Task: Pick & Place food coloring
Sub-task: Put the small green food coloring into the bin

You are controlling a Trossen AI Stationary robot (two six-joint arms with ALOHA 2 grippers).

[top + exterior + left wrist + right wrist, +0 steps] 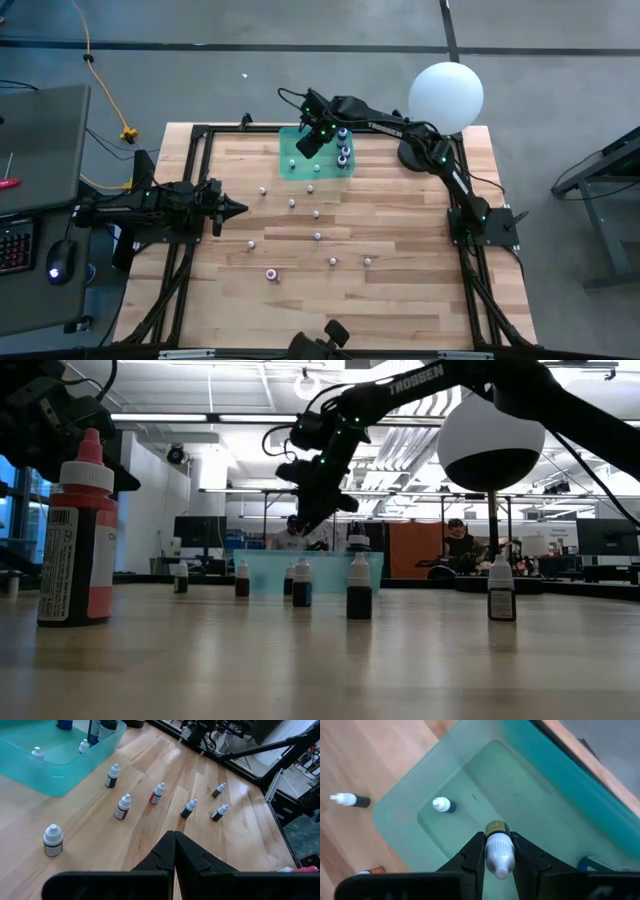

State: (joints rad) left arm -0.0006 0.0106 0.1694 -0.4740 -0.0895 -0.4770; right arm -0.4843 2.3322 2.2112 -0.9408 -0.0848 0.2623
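Observation:
My right gripper (pixel 309 143) hangs over the green translucent tray (pixel 292 167) at the table's far side, shut on one small food coloring bottle (pixel 498 851) with a whitish cap. Another small bottle (pixel 441 805) stands on the tray floor, and larger blue-topped ones (pixel 343 150) stand at the tray's right end. Several more food coloring bottles (pixel 317 225) stand upright on the wood in front of the tray. My left gripper (pixel 174 841) is shut on nothing, raised over the table's left side (pixel 232 208). My right gripper pinches the bottle between its two fingers (pixel 472 856) by the whitish cap (pixel 500 860). The fingers slant down from the table's right side. The bottle lies along them, cap toward the wrist, its labelled body (pixel 495 827) pointing at the tray floor, lifted clear.
A big white globe lamp (pixel 446 95) stands at the far right corner beside the right arm. A larger red bottle (pixel 80 540) stands close to the low camera near the front. Bare wood lies along the table's right side and front.

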